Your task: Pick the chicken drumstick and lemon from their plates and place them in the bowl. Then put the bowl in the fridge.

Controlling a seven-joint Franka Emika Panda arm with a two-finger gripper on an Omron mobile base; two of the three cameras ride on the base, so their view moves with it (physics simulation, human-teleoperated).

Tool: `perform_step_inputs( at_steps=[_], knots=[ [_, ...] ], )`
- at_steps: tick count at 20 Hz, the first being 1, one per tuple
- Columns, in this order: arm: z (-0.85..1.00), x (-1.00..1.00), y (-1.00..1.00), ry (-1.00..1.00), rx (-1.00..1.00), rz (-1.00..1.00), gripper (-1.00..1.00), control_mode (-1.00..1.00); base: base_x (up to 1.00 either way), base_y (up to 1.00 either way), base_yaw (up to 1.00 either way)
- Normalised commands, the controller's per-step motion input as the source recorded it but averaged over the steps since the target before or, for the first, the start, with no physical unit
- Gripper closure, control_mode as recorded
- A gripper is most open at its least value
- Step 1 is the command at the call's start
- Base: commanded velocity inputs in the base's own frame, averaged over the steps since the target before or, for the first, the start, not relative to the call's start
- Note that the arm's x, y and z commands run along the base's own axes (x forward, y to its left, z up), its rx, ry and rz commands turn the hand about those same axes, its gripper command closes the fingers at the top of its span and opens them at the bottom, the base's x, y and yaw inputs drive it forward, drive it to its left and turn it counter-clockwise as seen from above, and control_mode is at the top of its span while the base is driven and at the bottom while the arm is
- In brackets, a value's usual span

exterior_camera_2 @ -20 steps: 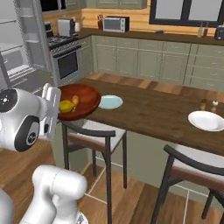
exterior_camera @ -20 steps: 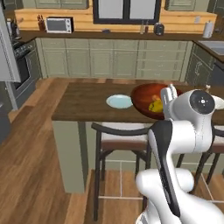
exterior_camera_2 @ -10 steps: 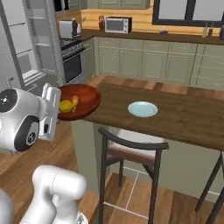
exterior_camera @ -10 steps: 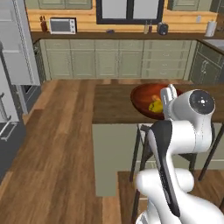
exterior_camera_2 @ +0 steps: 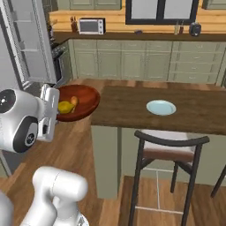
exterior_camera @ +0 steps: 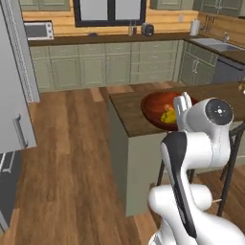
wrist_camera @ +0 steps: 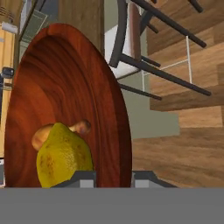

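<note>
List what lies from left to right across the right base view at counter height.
Open fridge door → gripper clamped on the rim of the bowl, holding the lemon and the chicken drumstick → wooden counter → pale blue plate.

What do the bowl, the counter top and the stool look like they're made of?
Bowl: looks like glossy varnished wood, reddish-brown with grain streaks.
Counter top: dark brown wood, matte, faint grain.
Stool: thin dark frame, probably metal; whitish seat pad with brown sides, material unclear.
</note>
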Motion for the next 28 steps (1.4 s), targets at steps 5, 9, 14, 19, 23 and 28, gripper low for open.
perform_step_inputs(
  at_steps=[5, 9, 14, 19, 23, 28],
  knots=[
    [0.0, 0.0, 0.0, 0.0, 0.0, 0.0, 1.0, 1.0, 0.2, 1.0, -0.34],
    [0.0, 0.0, 0.0, 0.0, 0.0, 0.0, 1.0, 1.0, 0.41, 0.45, 0.33],
    [0.0, 0.0, 0.0, 0.0, 0.0, 0.0, 1.0, 1.0, 0.71, 0.01, 0.39],
    [0.0, 0.0, 0.0, 0.0, 0.0, 0.0, 1.0, 1.0, 0.72, -0.02, 0.01],
    [0.0, 0.0, 0.0, 0.0, 0.0, 0.0, 1.0, 1.0, 0.55, 0.0, 0.0],
    [0.0, 0.0, 0.0, 0.0, 0.0, 0.0, 1.0, 1.0, 0.47, -0.04, 0.05]
  ],
)
